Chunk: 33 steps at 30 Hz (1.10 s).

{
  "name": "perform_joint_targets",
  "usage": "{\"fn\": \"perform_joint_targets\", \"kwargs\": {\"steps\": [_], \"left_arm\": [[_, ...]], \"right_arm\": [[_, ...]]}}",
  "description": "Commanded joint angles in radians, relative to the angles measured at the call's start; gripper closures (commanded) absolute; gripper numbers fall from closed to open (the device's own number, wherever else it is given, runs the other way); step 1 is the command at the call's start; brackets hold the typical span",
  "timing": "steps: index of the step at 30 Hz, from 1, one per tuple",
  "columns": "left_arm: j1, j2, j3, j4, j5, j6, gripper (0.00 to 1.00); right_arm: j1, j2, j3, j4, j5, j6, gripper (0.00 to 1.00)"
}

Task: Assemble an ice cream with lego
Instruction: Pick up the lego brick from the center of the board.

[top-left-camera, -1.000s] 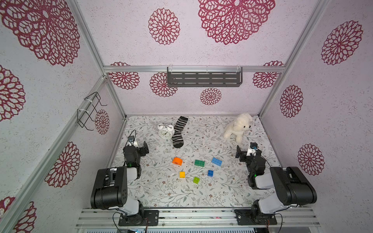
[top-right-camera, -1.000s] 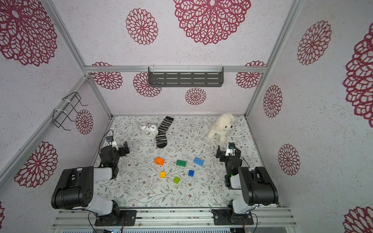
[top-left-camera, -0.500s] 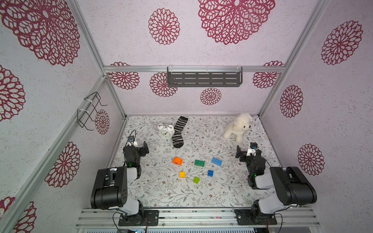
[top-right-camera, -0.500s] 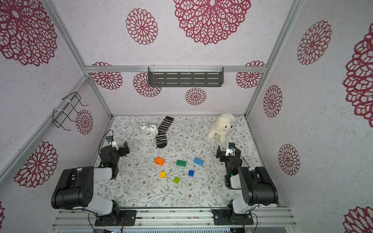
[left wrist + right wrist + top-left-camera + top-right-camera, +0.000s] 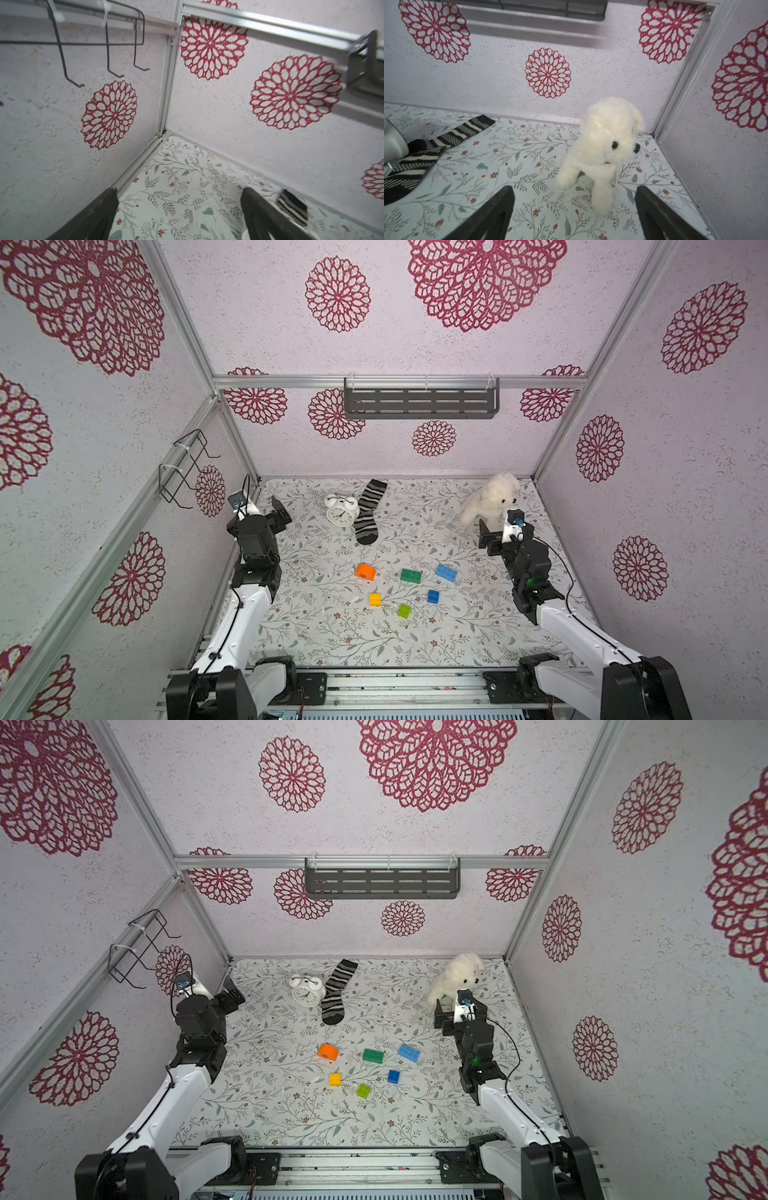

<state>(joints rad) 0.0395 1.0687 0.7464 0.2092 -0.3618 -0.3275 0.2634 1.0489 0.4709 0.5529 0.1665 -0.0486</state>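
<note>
Nearest to the robot's base, the lime square brick (image 5: 404,610) is found on the flowered table (image 5: 332,639). The yellow brick (image 5: 375,599) lies near it on the left arm's side, and the blue brick (image 5: 433,596) on the right arm's side. One row farther, the orange half-round brick (image 5: 365,572), the dark green long brick (image 5: 411,575) and the light blue long brick (image 5: 446,572) are laid in a loose line, each apart from the next. No two pieces are joined, so the ice cream is judged as not yet begun.

The lego is expected to be light, stiff and a little slippery, being smooth hard plastic, and it is not thought fragile. Each piece is best taken by its two flat side walls. The orange one should also be taken by its flat faces, because the pads may slide off the round top.

Farther again, the left gripper (image 5: 280,511) is held at the left edge of the table, and the right gripper (image 5: 491,537) just in front of the white plush dog (image 5: 490,499). The jaws of both are spread wide and nothing is gripped. All the bricks lie well apart from both claws, between the two arms and closer to the base than the fingertips. Behind them, the striped sock (image 5: 368,512) and the alarm clock (image 5: 341,512) are seen near the back wall.
</note>
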Motion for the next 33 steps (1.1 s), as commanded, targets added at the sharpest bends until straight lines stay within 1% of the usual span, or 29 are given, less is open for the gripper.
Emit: {"fn": "perform_joint_targets", "kwargs": {"steps": [1,6,9,11,15,18,20,21,23,24,26,28,30,33], "left_arm": [[-0.076,-0.03,0.087,-0.36,-0.072,-0.095,0.03],[-0.231,-0.043,0.28,-0.729,-0.12,-0.164,0.03],[-0.298,-0.048,0.357,-0.92,-0.125,-0.24,0.03],[-0.337,-0.057,0.386,-1.008,-0.112,-0.286,0.03],[-0.421,-0.047,0.411,-1.133,-0.109,-0.352,0.03],[-0.471,-0.014,0.403,-1.166,-0.056,-0.362,0.03],[-0.506,0.017,0.385,-1.162,-0.004,-0.362,0.03],[-0.522,0.031,0.375,-1.162,0.003,-0.366,0.03],[-0.552,0.056,0.355,-1.166,0.006,-0.379,0.03],[-0.564,0.066,0.346,-1.168,0.011,-0.392,0.03],[-0.581,0.073,0.319,-1.151,0.04,-0.414,0.02],[-0.59,0.066,0.281,-1.12,0.076,-0.439,0.02],[-0.597,0.056,0.242,-1.094,0.089,-0.465,0.01],[-0.599,0.041,0.193,-1.062,0.105,-0.494,0.01]], "right_arm": [[0.085,-0.033,0.08,-0.363,0.12,0.064,0.05],[0.211,-0.047,0.221,-0.695,0.136,0.201,0.03],[0.295,-0.025,0.3,-0.835,0.137,0.27,0.02],[0.362,0.001,0.343,-0.908,0.161,0.298,0.02],[0.464,0.111,0.431,-1.034,0.185,0.331,0.04],[0.508,0.213,0.482,-1.083,0.174,0.341,0.05],[0.535,0.271,0.507,-1.087,0.168,0.339,0.08],[0.546,0.289,0.513,-1.08,0.166,0.336,0.08],[0.558,0.326,0.528,-1.061,0.147,0.305,0.11],[0.561,0.342,0.539,-1.051,0.125,0.268,0.12],[0.562,0.372,0.566,-1.042,0.075,0.173,0.12],[0.563,0.402,0.591,-1.041,0.019,0.045,0.12],[0.562,0.43,0.625,-1.068,-0.024,-0.049,0.13],[0.564,0.471,0.686,-1.133,-0.065,-0.094,0.17]]}}
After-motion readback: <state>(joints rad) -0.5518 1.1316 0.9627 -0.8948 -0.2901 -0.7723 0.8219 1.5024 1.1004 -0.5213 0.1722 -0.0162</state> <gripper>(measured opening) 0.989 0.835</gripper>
